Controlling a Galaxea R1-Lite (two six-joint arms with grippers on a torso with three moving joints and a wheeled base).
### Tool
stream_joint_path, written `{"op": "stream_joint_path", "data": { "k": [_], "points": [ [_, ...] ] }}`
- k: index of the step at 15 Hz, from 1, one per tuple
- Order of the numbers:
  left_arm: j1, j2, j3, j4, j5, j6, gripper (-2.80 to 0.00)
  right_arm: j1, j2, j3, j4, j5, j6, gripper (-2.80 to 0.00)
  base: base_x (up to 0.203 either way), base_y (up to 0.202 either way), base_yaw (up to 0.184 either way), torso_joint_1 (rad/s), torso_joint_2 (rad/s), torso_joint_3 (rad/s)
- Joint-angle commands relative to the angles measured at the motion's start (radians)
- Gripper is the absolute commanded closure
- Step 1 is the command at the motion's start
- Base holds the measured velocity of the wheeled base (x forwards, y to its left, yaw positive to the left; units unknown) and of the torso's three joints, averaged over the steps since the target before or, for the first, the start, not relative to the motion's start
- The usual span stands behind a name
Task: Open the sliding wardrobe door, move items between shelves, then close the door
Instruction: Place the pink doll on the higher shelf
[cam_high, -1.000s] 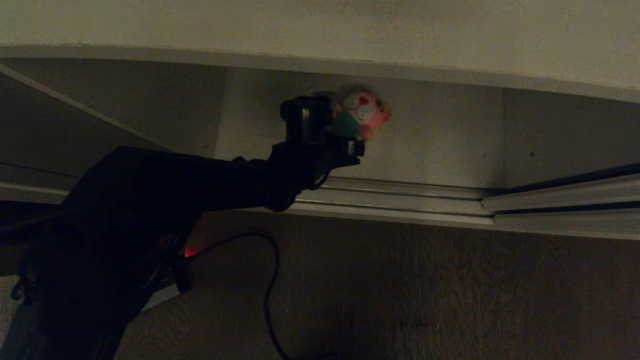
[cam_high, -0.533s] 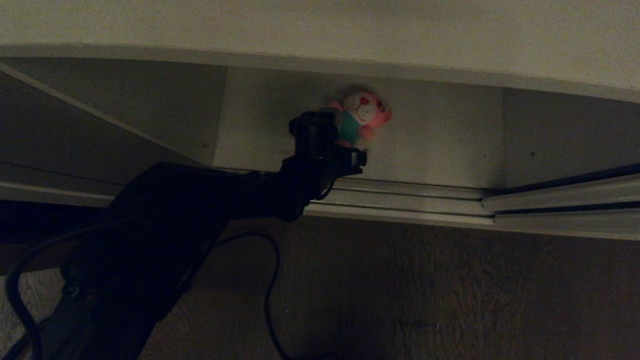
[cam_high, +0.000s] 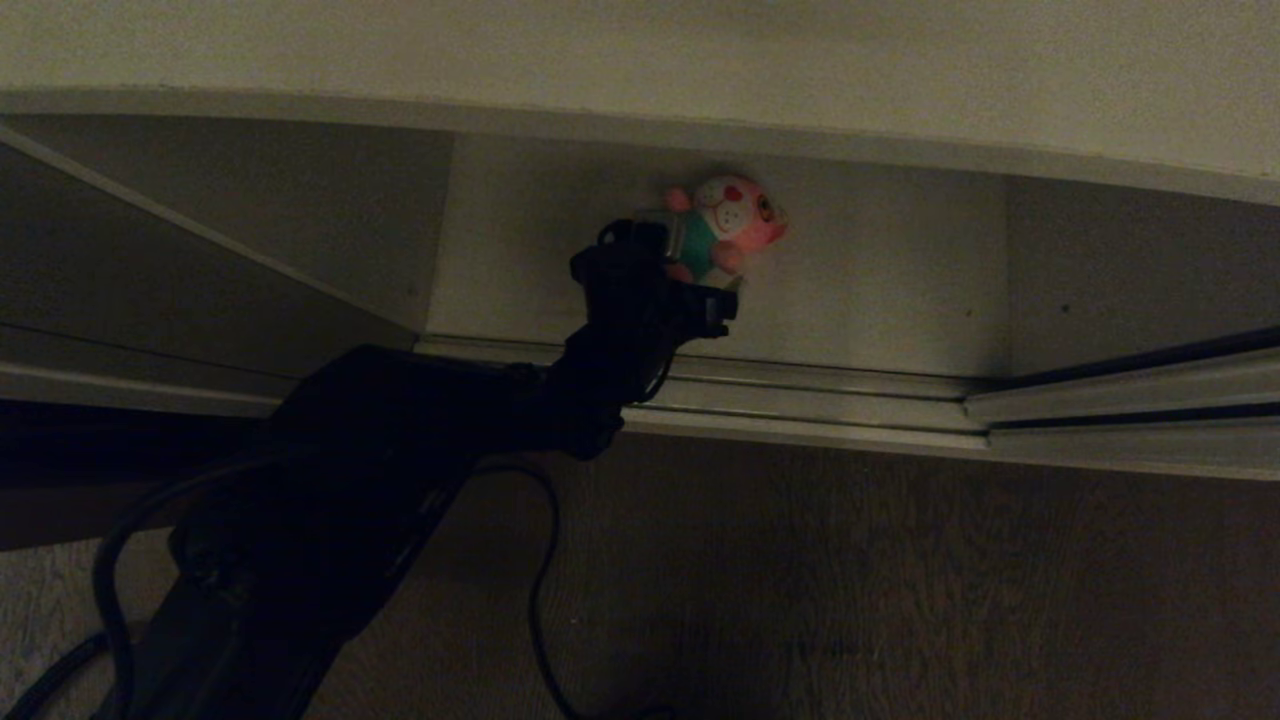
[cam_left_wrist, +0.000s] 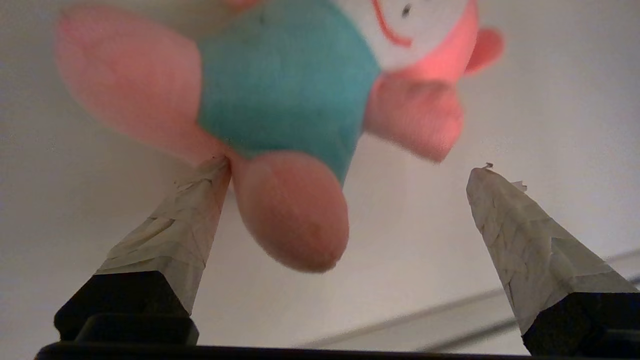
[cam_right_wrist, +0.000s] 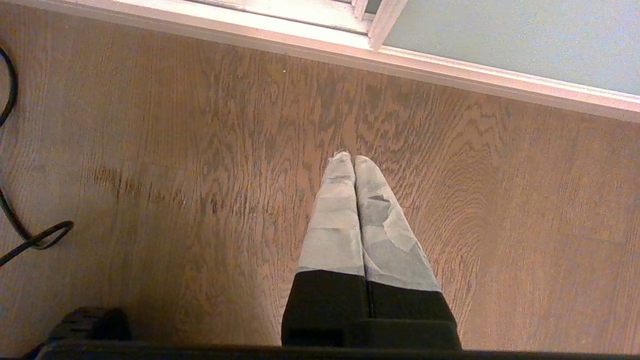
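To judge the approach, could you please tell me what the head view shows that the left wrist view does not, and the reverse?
Only the head view shows the left arm reaching over the door track from the wood floor, and the shelf the toy lies on. Only the left wrist view shows the left gripper with its jaws wide open, one taped finger touching the toy's leg, the other clear of it. Both show the pink toy in its teal outfit.

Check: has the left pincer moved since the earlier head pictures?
Yes. The left pincer has sunk toward the door track, uncovering more of the pink plush toy.
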Motion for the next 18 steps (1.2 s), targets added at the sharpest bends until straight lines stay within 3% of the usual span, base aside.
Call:
{"op": "stream_joint_path", "data": {
  "k": [1,4,5,14,18],
  "points": [
    [0.002,0.032,0.000,-0.050,0.001,0.004,-2.80,0.000,-0.001,0.005,0.000,0.001,-0.001,0.00,0.000,0.000,0.000,0.000,0.00,0.000],
    [0.002,0.047,0.000,-0.094,0.001,0.018,-2.80,0.000,0.000,0.003,0.000,0.001,-0.001,0.00,0.000,0.000,0.000,0.000,0.00,0.000],
    [0.002,0.050,0.000,-0.097,0.001,0.027,0.00,0.000,-0.001,0.003,0.000,0.001,-0.001,0.00,0.000,0.000,0.000,0.000,0.00,0.000],
    [0.005,0.038,-0.001,-0.113,0.010,0.027,0.00,0.000,-0.001,0.003,0.000,0.001,-0.001,0.00,0.000,0.000,0.000,0.000,0.00,0.000],
    [-0.003,-0.075,0.019,-0.118,0.039,0.024,0.00,0.000,0.000,0.004,0.000,0.001,-0.001,0.00,0.000,0.000,0.000,0.000,0.00,0.000]
  ]
}}
